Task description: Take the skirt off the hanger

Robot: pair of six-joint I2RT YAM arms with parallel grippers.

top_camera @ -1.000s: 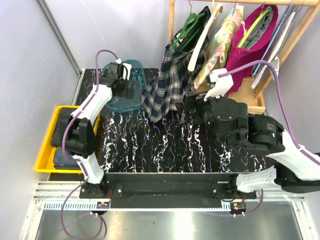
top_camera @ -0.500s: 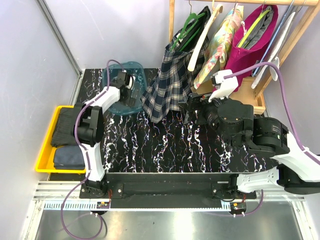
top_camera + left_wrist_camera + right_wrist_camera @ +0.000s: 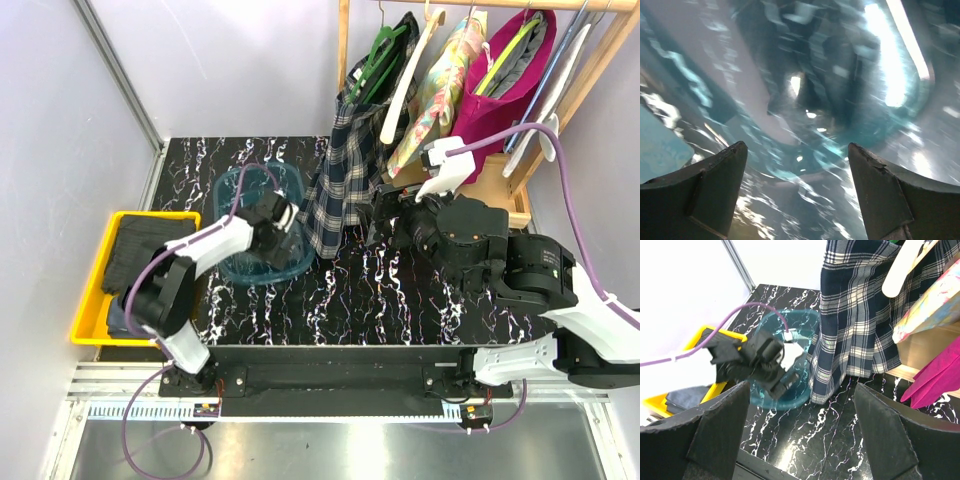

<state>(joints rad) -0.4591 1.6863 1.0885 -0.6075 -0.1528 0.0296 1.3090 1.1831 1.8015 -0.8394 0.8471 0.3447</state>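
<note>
1. The large pleated navy plaid skirt [image 3: 338, 165] is seen hanging from the thin dark green plastic hanger [image 3: 372, 58], which is hooked on the wooden garment rail [image 3: 343, 40] at the far side of the black marbled table [image 3: 400, 290].
2. The skirt's hem is found low over the table, just beside the round translucent teal basin [image 3: 240, 262].
3. The left gripper [image 3: 797, 190] is down inside the basin with its fingers spread wide. Nothing is seen clamped between them, though the wrist view is blurred.
4. The right gripper [image 3: 800, 435] is also spread open and empty, and is pointed toward the skirt [image 3: 860, 325] from the near right, apart from it.
5. A yellow plastic tray [image 3: 90, 300] holding dark folded cloth is seen at the table's left edge.
</note>
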